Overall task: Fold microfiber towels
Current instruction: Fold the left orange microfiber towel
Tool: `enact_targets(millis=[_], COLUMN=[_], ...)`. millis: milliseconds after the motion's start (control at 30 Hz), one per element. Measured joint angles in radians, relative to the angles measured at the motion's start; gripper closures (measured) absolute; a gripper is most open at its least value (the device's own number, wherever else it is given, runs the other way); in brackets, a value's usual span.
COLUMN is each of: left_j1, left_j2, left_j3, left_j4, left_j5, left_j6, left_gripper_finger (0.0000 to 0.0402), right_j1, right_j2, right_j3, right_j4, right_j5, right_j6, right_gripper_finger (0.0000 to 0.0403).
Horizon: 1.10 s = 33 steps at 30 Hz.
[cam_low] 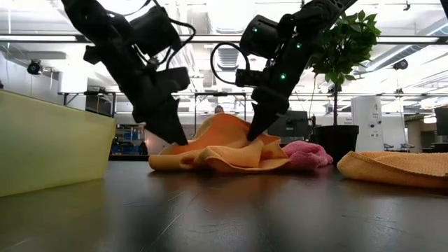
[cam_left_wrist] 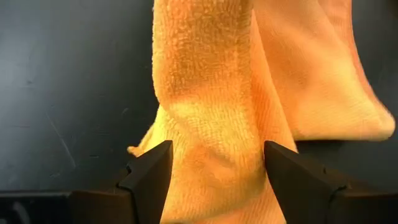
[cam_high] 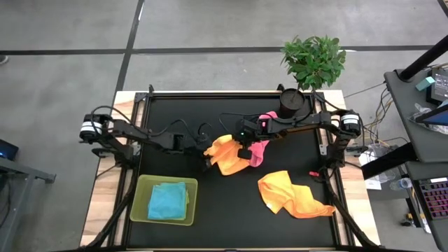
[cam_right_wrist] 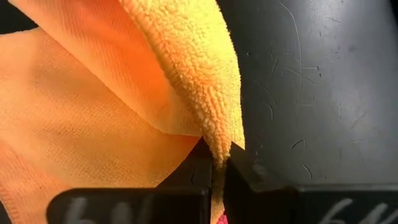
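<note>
Folding the orange towel at frame centre goes best if the right gripper keeps its jaws clenched on the edge while the left gripper, jaws released, re-grips squarely.

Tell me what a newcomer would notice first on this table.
Two dark arms meet mid-table over a crumpled orange towel: the right pincer pinches its edge, while the left pincer stands open astride it. A pink towel lies just behind, a second orange towel sprawls front right, and a blue towel sits in the green tray front left.
</note>
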Motion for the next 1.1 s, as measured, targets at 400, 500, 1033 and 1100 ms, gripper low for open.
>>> enact_targets(millis=[400, 500, 1033, 1100], left_j1=[0.000, 0.005, 0.123, 0.141], left_j2=[0.036, 0.034, -0.351, -0.404], left_j3=[0.052, 0.081, 0.359, 0.354], left_j4=[-0.179, -0.293, -0.681, -0.630], left_j5=[-0.070, -0.071, -0.232, -0.223], left_j6=[-0.028, 0.017, 0.431, 0.449], left_gripper_finger=[0.0269, 0.0353, 0.0401, 0.0401], right_j1=[0.000, 0.000, 0.000, -0.002], right_j2=[-0.022, -0.028, -0.031, -0.031], right_j3=[0.003, 0.037, 0.363, 0.365], right_j4=[-0.017, -0.039, -0.303, -0.298], right_j5=[-0.001, -0.001, -0.001, -0.003], right_j6=[-0.028, -0.033, -0.228, -0.234], right_gripper_finger=[0.0394, 0.0394, 0.0394, 0.0393])
